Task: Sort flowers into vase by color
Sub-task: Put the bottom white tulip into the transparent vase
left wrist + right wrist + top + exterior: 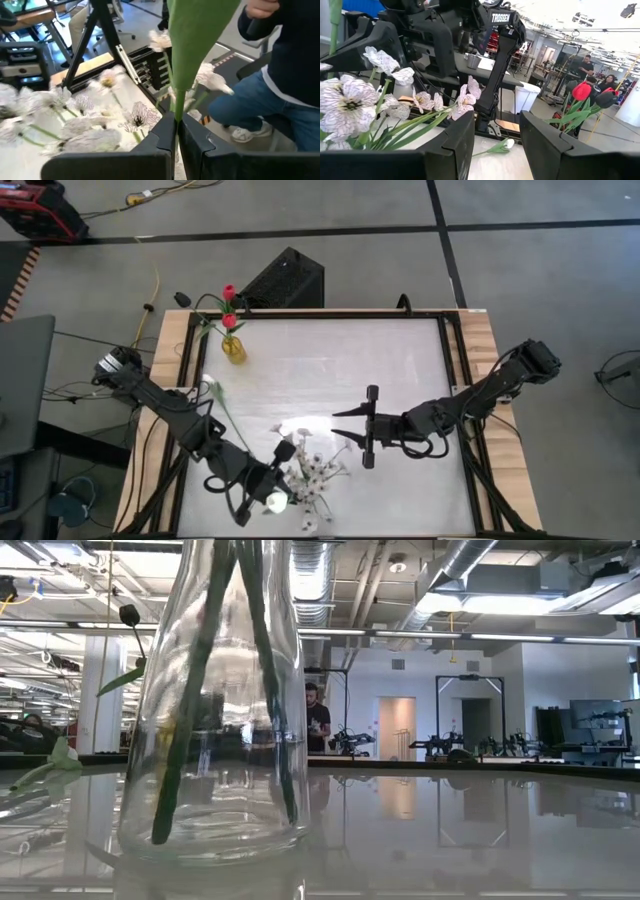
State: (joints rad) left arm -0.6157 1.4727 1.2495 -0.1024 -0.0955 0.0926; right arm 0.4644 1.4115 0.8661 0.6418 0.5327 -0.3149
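A glass vase (pixel 233 348) stands near the far left corner, holding two red tulips (pixel 229 306) and a dark tulip (pixel 182 300); another, clear vase fills the low view. A white tulip (pixel 210 385) lies on the table, its stem running toward my left gripper (pixel 266 480), which is shut on a green stem. Sprigs of white blossoms (pixel 312 470) stand in that clear vase by the near edge, next to that gripper. My right gripper (pixel 369 427) hovers open at mid-table, right of the sprigs, pointing left; the blossoms (pixel 350 102) show before its fingers. My left gripper pinches a thin green stem (pixel 175 116) between its two fingers, right where a broad green leaf (pixel 195 45) begins. The leaf rises past the fingertips (pixel 165 135). The fingers lie across the stem. Which part of the flower rests on the table I cannot tell.
The table's middle and right half (pixel 400 360) are bare and shiny. A black box (pixel 285 278) sits beyond the far edge behind the vase. A person in jeans (pixel 280 100) stands close beyond the table's edge, past the left gripper. More people stand far off in the room (pixel 316 720).
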